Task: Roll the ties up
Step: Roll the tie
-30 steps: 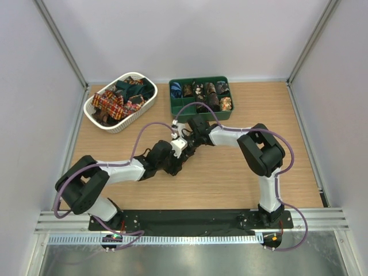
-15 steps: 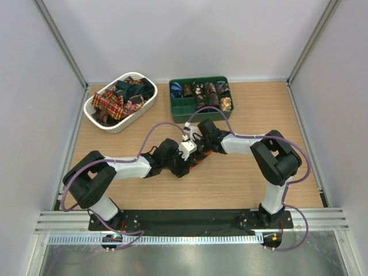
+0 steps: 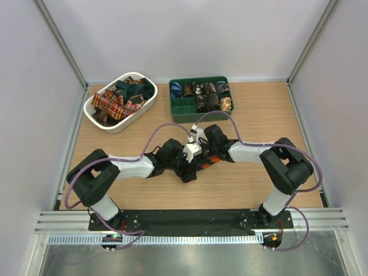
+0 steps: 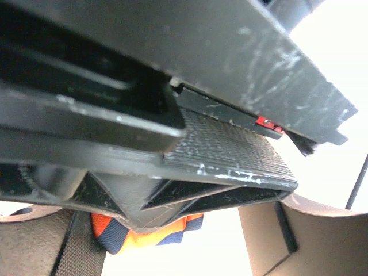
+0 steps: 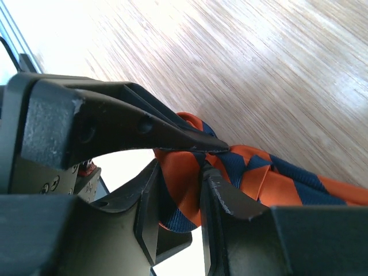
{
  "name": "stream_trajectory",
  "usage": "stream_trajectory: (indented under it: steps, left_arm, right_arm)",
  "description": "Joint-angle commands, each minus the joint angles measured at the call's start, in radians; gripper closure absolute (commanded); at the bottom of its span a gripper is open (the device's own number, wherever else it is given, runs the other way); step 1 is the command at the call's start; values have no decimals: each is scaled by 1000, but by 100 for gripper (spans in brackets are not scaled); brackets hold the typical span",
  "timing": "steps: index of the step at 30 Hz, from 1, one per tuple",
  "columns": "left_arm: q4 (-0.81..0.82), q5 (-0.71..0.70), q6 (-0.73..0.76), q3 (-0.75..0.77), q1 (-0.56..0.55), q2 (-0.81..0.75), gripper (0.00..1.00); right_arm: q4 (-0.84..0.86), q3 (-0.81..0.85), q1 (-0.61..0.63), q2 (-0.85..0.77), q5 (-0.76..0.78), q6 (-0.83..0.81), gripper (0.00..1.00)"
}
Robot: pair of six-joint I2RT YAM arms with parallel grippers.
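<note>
Wood table [image 3: 276, 115]; rolling of the orange-striped tie [image 5: 264, 184] looks underway. Right gripper [image 5: 201, 167] is clamped on its rolled end; left gripper [image 3: 185, 171] is too close to tell. Next, probably: left takes hold, roll kept tight.

Even bright overhead light, sharp top view, wrist views blown-out white, near parts blurred

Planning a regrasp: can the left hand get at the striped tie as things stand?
Probably yes. The left hand sits close beside the striped tie, whose fabric shows just below it in the wrist view. The right hand is clamped on the tie, so free space looks tight.
</note>
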Motion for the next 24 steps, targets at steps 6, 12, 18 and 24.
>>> stream_trajectory:
  steps: [6,12,18,24]
  left_arm:
    - [14,-33,-50,-14,38,-40,16]
    - [5,-35,-66,-17,66,-33,26]
    - [0,-30,-76,-37,68,-33,44]
    - [3,-10,-89,-52,66,-37,47]
  right_arm:
    - [215,-65,18,-38,7,27,98]
    - [109,-51,20,-72,73,8,98]
    - [34,-51,20,-124,125,42,86]
    - [-29,-33,20,-138,134,74,76]
